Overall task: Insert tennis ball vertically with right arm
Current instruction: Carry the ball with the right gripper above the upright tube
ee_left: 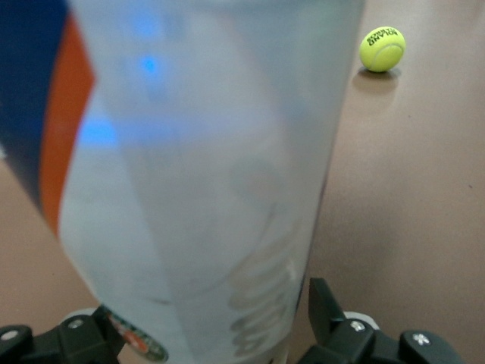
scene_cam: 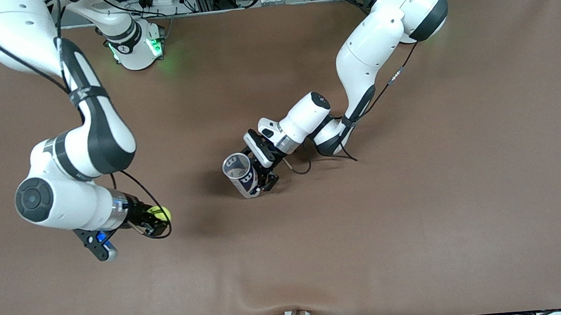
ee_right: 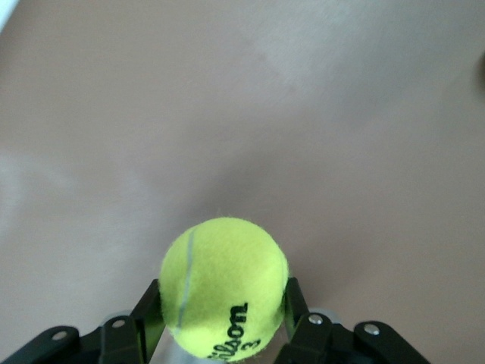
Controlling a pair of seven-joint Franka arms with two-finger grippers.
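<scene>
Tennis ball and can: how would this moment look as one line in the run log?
right gripper: fingers shut on tennis ball | left gripper: fingers open around can, upright on table | ball not yet inserted

Yellow tennis ball (scene_cam: 159, 214) clamped in right gripper (scene_cam: 156, 219), high over table

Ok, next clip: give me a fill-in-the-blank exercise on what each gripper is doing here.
1. The right gripper is shut on a yellow ____ ball.
2. The left gripper is spread around a clear tennis ball can, whose mouth is ____, with no lid on it.
3. The inside of the can holds ____ balls so far.
4. The table has a ____ surface.

Missing words: tennis; open; no; brown
</scene>
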